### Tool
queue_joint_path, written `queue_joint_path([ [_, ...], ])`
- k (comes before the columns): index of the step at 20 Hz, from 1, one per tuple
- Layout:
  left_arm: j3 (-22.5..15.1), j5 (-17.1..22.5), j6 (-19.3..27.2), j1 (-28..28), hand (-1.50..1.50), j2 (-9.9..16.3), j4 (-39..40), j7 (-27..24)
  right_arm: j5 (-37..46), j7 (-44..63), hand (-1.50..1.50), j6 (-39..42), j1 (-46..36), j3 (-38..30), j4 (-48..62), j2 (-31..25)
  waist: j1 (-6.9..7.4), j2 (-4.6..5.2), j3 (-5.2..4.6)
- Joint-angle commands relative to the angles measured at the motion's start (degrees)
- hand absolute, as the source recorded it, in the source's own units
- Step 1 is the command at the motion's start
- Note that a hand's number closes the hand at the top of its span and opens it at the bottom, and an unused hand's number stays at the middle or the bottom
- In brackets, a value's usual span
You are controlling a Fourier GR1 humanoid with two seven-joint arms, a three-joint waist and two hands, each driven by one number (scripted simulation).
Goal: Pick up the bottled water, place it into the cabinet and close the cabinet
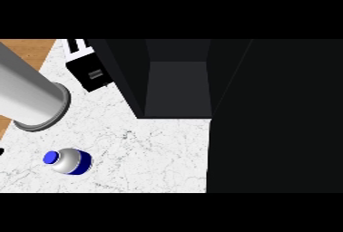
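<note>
The bottled water [68, 161] stood on the white counter [154, 154] at near left, untouched. A grey cylinder stood at the far left, the black hand mostly out of frame at the left edge; whether it was clenched was impossible to tell.

A single head view looks steeply down on the white marbled worktop [154, 149] from close above. The open dark cabinet [178, 86] fills the upper middle and right, and a grey cylinder stands at the upper left.
</note>
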Motion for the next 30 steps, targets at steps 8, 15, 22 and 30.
queue_joint_path([
  [8,5.69,-8.16,-8.10,0.54,-1.50,-6.94,6.90,-2.73,-0.82,-7.13,-1.50,5.02,15.18,2.30,-7.04,0.27,-0.42,0.05,-0.01],
  [15,6.25,-19.06,-4.43,-8.86,-1.50,-9.89,15.45,-4.33,2.80,-7.69,-1.50,4.79,19.54,6.68,-9.58,0.58,-0.99,0.13,-0.04],
  [22,4.25,-34.74,-7.44,-15.27,-1.50,-13.02,28.36,-13.71,4.98,-11.49,-1.50,5.21,19.18,7.35,-6.37,0.38,-0.93,0.24,-0.07],
  [30,1.76,-47.01,-0.89,-20.38,-1.50,-15.35,41.89,-25.16,0.59,-14.02,-1.50,7.87,28.57,5.28,-13.21,-2.65,-1.46,0.30,-0.12],
])
